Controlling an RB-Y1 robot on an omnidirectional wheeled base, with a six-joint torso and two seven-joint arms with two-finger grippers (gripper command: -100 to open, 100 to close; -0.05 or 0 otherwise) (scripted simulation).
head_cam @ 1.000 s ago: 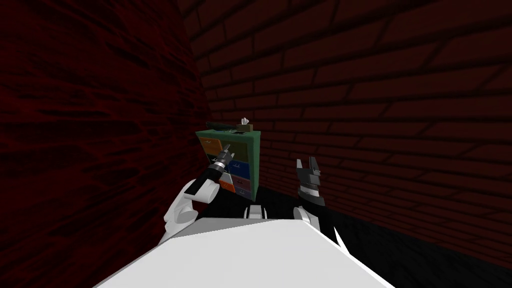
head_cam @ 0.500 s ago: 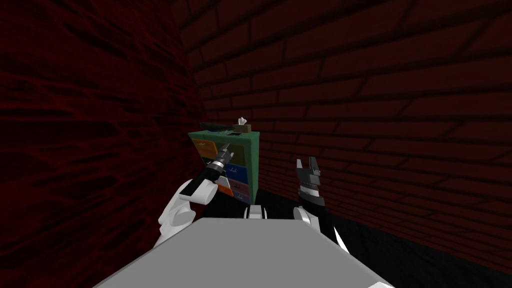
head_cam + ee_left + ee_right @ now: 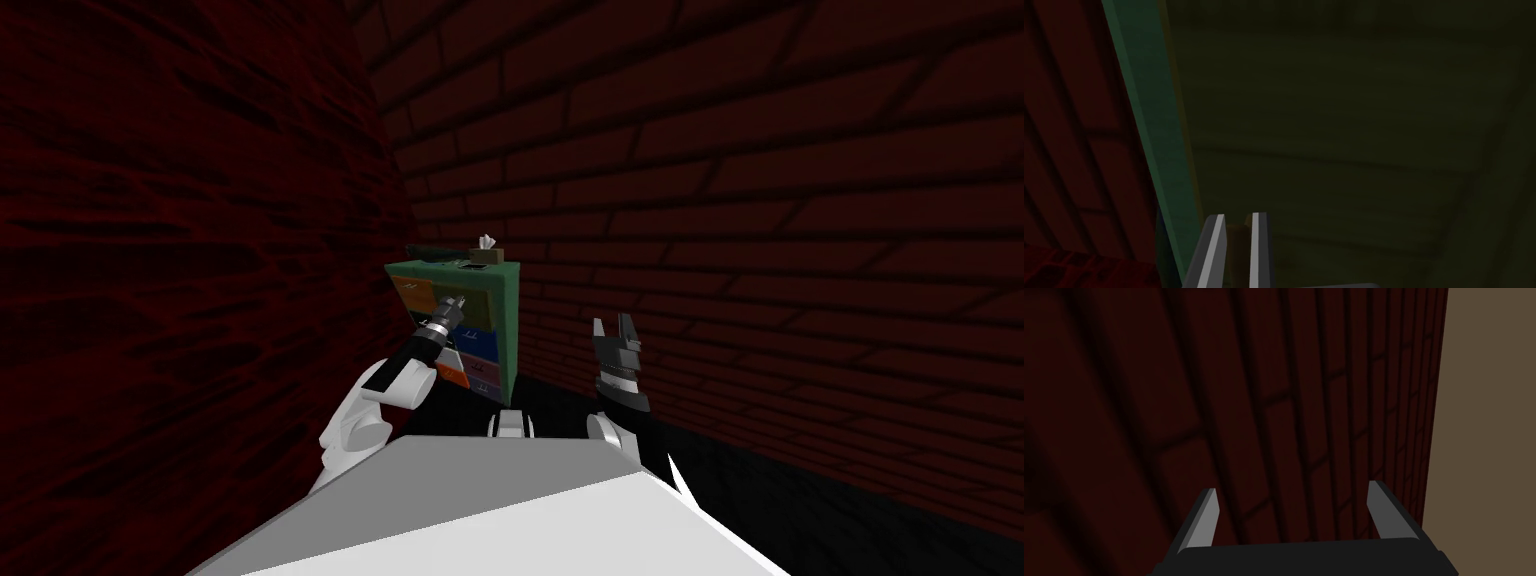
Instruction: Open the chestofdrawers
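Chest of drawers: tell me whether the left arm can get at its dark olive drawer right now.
Probably yes. The left gripper is right at the dark olive drawer front of the chest of drawers, fingers pressed on a brownish handle; nothing lies between.

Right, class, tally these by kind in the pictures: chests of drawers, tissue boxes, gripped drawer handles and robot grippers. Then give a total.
Green chest of drawers: 1
Brown tissue box, on top of the chest: 1
Gripped handle: 1
Grippers: 2, the left gripper shut on the handle, the right gripper open
Total: 5
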